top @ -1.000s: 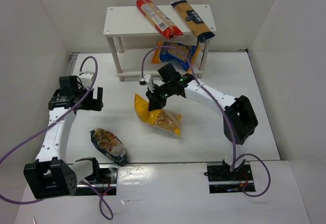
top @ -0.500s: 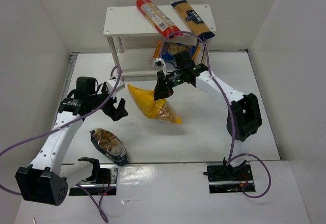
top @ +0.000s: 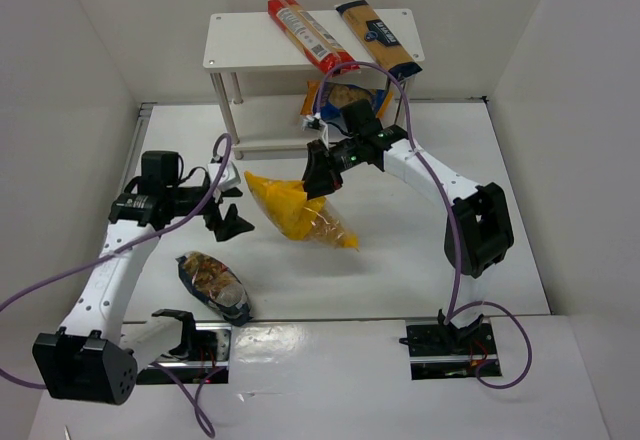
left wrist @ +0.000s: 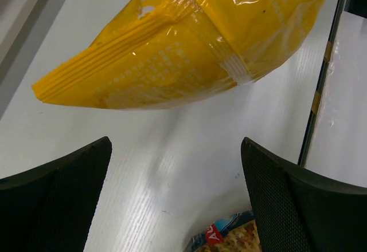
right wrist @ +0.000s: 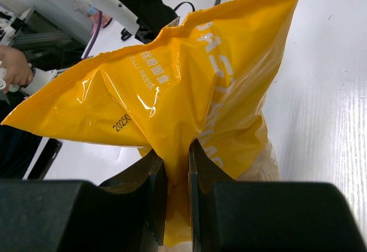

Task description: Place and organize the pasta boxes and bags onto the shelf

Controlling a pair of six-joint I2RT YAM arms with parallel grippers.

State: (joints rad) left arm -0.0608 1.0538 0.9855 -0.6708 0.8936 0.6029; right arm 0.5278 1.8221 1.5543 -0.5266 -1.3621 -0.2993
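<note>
dark bag [top: 213, 286] on table [top: 400, 270], likely flat

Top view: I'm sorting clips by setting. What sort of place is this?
Probably a robot test cell, not a shop: white walls enclose a white table, and a small white shelf holds a few pasta packs.

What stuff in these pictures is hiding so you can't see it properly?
- Top view: the blue-yellow bag on the shelf's lower board is partly hidden by the right arm.
- Left wrist view: the dark bag is cut off by the bottom edge.
- Right wrist view: the yellow bag's pinched part is hidden by the right gripper.
</note>
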